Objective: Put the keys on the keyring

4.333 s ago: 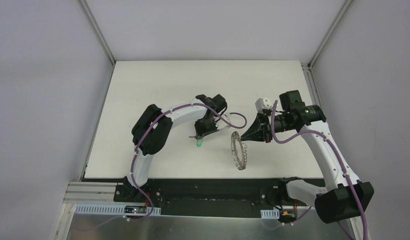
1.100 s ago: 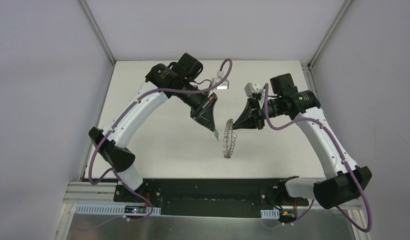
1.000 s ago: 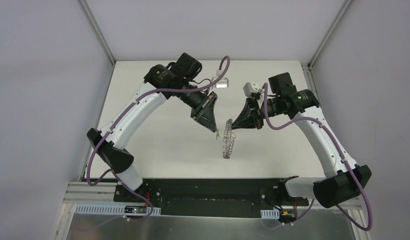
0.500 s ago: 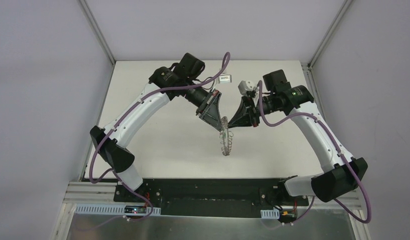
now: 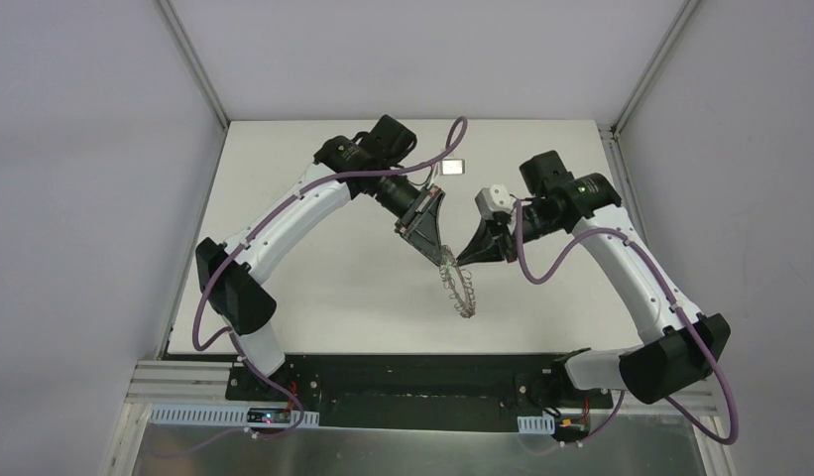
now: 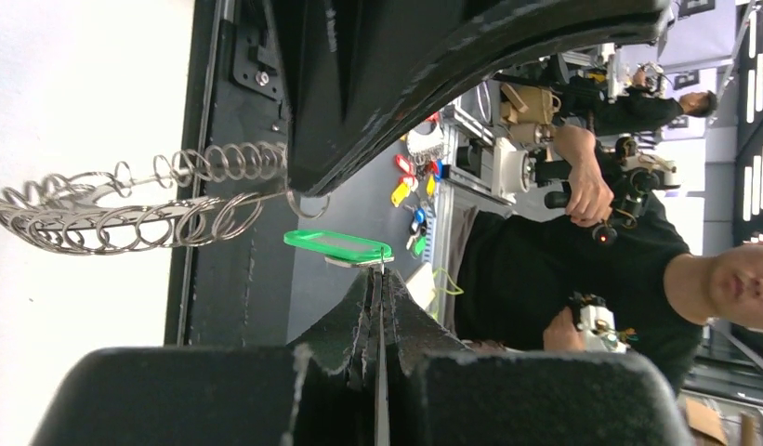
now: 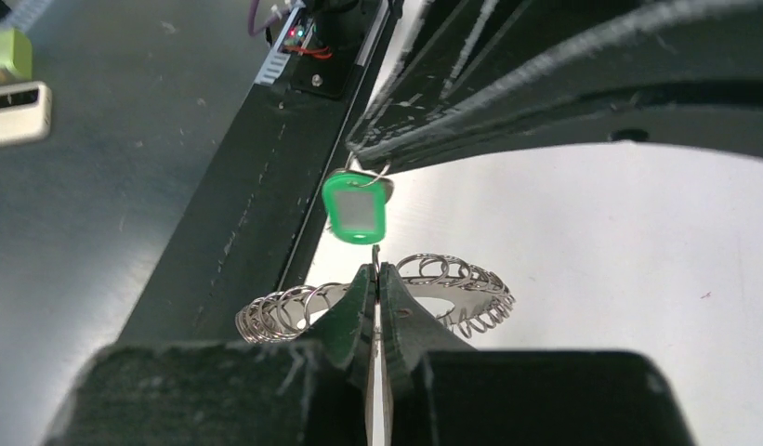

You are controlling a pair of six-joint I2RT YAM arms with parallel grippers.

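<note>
The key point(image 6: 338, 246) has a bright green head and hangs from my left gripper point(image 6: 381, 276), which is shut on its small metal ring. It also shows in the right wrist view point(image 7: 355, 206), just above the keyring point(image 7: 456, 290). My right gripper point(image 7: 374, 269) is shut on one wire loop of the grey keyring point(image 6: 126, 209), which it holds in the air. In the top view the left gripper point(image 5: 443, 255) and right gripper point(image 5: 463, 260) meet tip to tip above the table, with the keyring point(image 5: 460, 293) hanging below them. The key is too small to make out there.
The white table point(image 5: 313, 288) lies below both arms. A small silver camera sits on the left arm's wrist. The black base strip point(image 5: 412, 382) runs along the near edge. A person in black point(image 6: 563, 279) stands beyond the table.
The left gripper has lifted the key off the table and moved right until its tip meets the right gripper. The right gripper has shifted left and the keyring has swung.
</note>
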